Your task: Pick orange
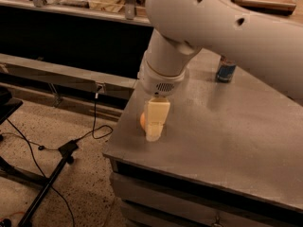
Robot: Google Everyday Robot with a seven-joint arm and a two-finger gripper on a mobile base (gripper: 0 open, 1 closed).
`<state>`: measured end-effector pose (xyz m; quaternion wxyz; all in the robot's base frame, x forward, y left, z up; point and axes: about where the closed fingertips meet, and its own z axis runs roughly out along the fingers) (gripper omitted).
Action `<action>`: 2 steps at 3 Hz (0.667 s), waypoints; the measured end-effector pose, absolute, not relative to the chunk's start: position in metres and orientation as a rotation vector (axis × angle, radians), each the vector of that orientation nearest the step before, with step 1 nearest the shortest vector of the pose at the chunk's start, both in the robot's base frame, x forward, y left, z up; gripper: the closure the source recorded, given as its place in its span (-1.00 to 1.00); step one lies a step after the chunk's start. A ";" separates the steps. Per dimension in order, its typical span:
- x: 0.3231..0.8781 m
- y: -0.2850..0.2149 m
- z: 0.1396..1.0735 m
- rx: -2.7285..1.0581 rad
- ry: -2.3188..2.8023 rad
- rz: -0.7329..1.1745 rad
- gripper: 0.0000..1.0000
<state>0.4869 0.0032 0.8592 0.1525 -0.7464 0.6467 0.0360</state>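
Observation:
The orange (143, 120) is a small orange ball on the grey table (227, 131), near its left edge. Only a sliver of it shows, because my gripper (155, 132) hangs straight down in front of it. The cream-coloured gripper reaches down to the table surface right at the orange. My white arm comes in from the upper right and fills the top of the view.
A blue-and-silver can (225, 71) stands at the back of the table, partly behind my arm. The table's left edge is close to the orange. On the floor to the left lie black cables and a black stand (52, 174). A dark shelf runs along the back.

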 end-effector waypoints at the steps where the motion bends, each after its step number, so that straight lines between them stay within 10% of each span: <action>1: 0.490 0.006 0.839 -2.170 1.860 0.129 -1.00; 2: 0.490 0.007 0.838 -2.172 1.859 0.128 -0.71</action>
